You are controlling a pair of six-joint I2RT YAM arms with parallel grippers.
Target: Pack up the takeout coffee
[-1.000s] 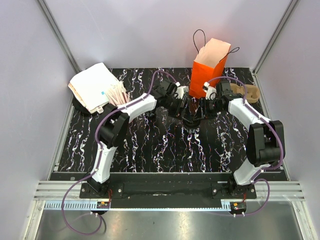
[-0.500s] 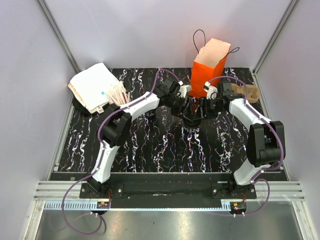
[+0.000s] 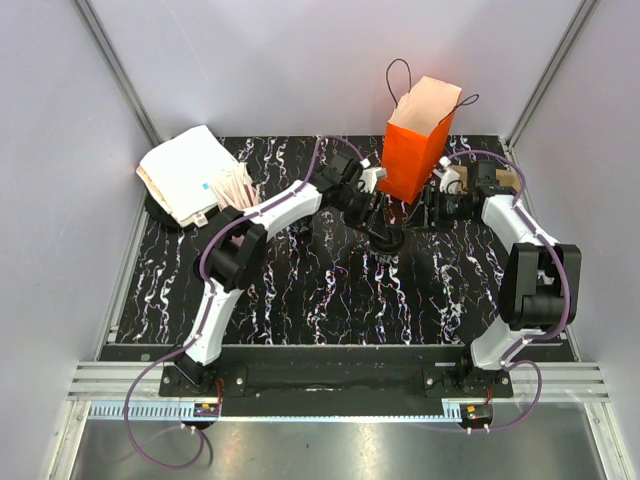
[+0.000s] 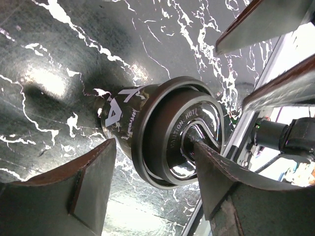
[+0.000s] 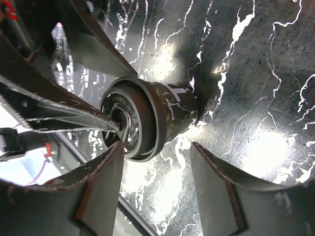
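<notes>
Left hand open wide, straddling takeout coffee, no grip yet; right hand open too, empty. Coffee sits on desk just before orange bag. Paper wall prob. soft, lid slick, maybe liquid inside: you shd pinch body below lid rim, gently, upright.

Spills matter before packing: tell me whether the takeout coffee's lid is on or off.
On. The dark lid sits seated over the takeout coffee cup in both wrist views.

Black white-veined marble tabletop between plain lavender walls.
</notes>
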